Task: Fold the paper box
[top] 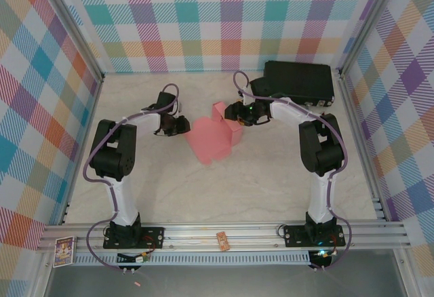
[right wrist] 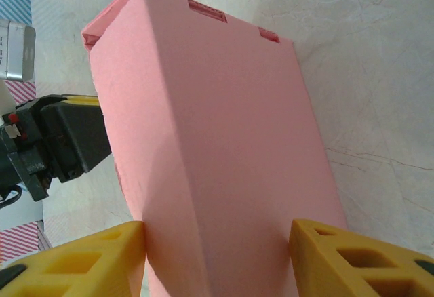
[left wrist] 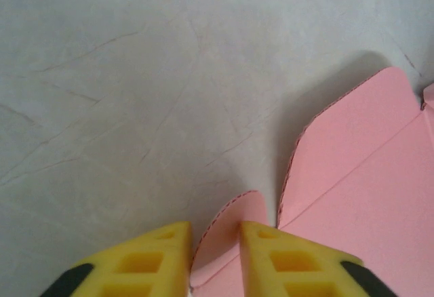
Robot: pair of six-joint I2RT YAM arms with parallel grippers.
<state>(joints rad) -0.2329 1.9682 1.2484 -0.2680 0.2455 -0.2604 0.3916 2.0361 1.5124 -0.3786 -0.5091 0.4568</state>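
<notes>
From above, the paper box (top: 211,140) lies at three o'clock of the left gripper (top: 178,126). Close up, the right gripper (right wrist: 217,232) straddles its folded body. The left one's fingers straddle a small flap (left wrist: 230,222), and I cannot tell if they grip it.

Box (top: 213,137) is sitting mid table (top: 203,195). Left gripper (top: 183,126) is sitting at its left edge and right gripper (top: 232,114) is straddling its far-right end. Case (top: 298,83) is lying behind, right.

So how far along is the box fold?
Done: paper box body is creased up into a raised sleeve. In hand: right claw straddles that body; left claw straddles a small rounded flap. Left: that flap and the wide panel beside it are not folded in.
</notes>
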